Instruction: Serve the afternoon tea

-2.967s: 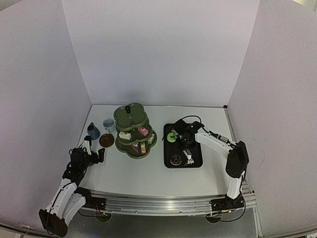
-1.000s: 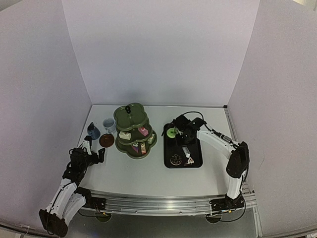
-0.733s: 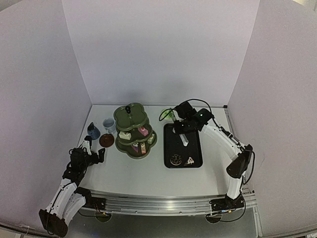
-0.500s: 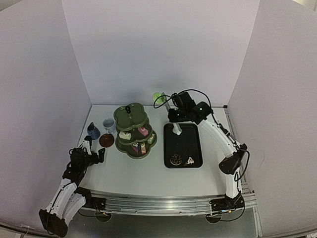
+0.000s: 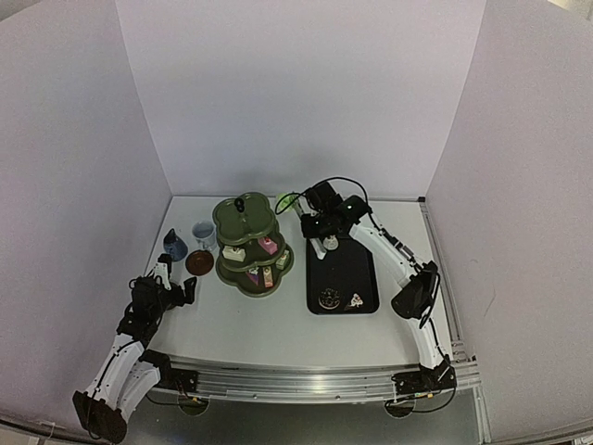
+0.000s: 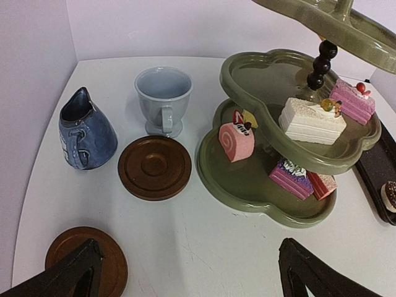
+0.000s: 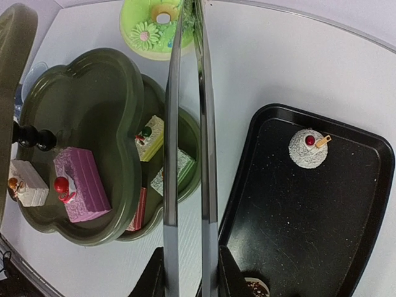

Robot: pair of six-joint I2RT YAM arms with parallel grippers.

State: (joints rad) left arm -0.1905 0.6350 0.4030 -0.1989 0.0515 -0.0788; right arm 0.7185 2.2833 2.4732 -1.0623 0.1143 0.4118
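Top cam high, wide, wrist cams close — all share stand [image 6: 247,182]

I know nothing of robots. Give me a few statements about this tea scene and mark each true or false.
1. The right gripper holds tongs that pinch a green cake. True.
2. The tray is empty. False: a white cake and a chocolate ring lie on it.
3. The pale cup stands on a saucer. False: it stands beside the saucer.
4. The left gripper is open. True.
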